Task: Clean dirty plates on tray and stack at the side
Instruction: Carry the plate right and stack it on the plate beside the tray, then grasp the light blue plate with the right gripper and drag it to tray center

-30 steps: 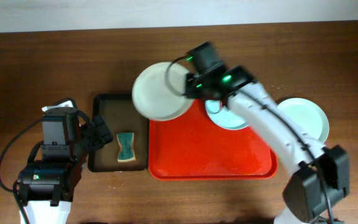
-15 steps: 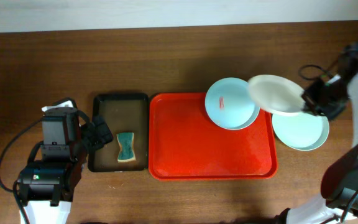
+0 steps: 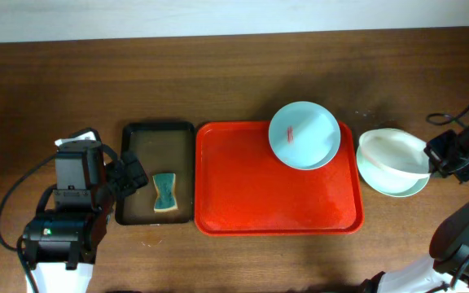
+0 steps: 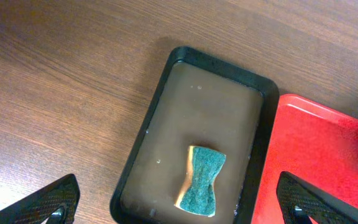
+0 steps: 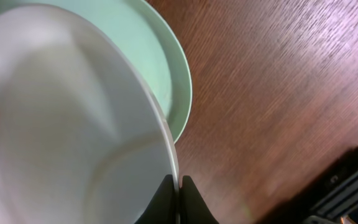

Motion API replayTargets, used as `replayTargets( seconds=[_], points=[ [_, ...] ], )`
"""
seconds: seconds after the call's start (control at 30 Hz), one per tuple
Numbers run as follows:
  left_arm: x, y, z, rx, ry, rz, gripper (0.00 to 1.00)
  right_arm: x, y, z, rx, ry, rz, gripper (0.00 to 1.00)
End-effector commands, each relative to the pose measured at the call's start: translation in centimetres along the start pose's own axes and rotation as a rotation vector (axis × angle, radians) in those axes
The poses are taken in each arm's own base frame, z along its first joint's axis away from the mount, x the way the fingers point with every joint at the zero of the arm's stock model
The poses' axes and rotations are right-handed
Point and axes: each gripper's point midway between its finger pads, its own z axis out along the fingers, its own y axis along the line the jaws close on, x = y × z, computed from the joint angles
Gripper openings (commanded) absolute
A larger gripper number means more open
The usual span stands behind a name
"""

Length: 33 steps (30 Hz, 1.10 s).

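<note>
The red tray (image 3: pixel 251 191) lies mid-table. One pale blue plate (image 3: pixel 304 135) with a red smear at centre rests on its back right corner. My right gripper (image 3: pixel 436 162) is shut on the rim of a white plate (image 3: pixel 393 150), held just over a mint plate (image 3: pixel 397 183) on the table right of the tray. In the right wrist view the fingers (image 5: pixel 178 198) pinch the white plate (image 5: pixel 61 124) above the mint plate (image 5: pixel 160 74). My left gripper (image 4: pixel 179 208) is open over the black-rimmed brown tray (image 4: pixel 160 106), apart from the sponge.
A green sponge (image 3: pixel 164 193) lies in the black-rimmed brown tray (image 3: pixel 135 138) left of the red tray; it also shows in the left wrist view (image 4: pixel 201 180). A cable (image 3: pixel 446 119) trails near the right table edge.
My right arm carried the white plate from the tray's back left, across to the right, and lowered it over the mint plate. The left arm has not moved.
</note>
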Motion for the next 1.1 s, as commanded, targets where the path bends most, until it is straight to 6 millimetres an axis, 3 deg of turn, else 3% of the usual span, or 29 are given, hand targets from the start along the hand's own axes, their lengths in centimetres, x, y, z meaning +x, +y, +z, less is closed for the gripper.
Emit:
replayTargets(
  seconds=[0.0,0.1,0.3,0.43,0.53,0.7,0.9,0.97,1.07],
  points=[
    [-0.5,0.0,-0.3,0.001,-0.015,-0.021,0.99,0.0,-0.7,1.0,0.018,-0.028,0.008,0.04],
    [-0.5,0.0,-0.3,0.001,-0.014,-0.021,0.99,-0.1,-0.8,2.1,0.023,-0.034,0.008,0.05],
    [-0.5,0.0,-0.3,0.001,-0.015,-0.021,0.99,-0.4,-0.6,2.3,0.014,-0.049,0.008,0.11],
    [-0.5,0.0,-0.3,0.001,-0.015,-0.021,0.99,-0.5,-0.6,2.3,0.013,-0.051,-0.023,0.32],
    [-0.5,0.0,-0.3,0.001,-0.014,-0.021,0.99,-0.2,-0.1,2.3,-0.009,-0.038,-0.126,0.61],
    [-0.5,0.0,-0.3,0.001,-0.015,-0.021,0.99,2.1,5.0,2.4,-0.096,-0.040,-0.437,0.62],
    [-0.5,0.0,-0.3,0.001,-0.015,-0.021,0.99,6.4,12.5,3.2,-0.130,-0.104,-0.686,0.62],
    [-0.5,0.0,-0.3,0.001,-0.015,-0.021,0.99,7.5,14.1,3.5,-0.141,-0.118,-0.737,0.63],
    [-0.5,0.0,-0.3,0.001,-0.015,-0.021,0.99,9.5,16.9,4.5,-0.154,-0.142,-0.828,0.75]
  ],
)
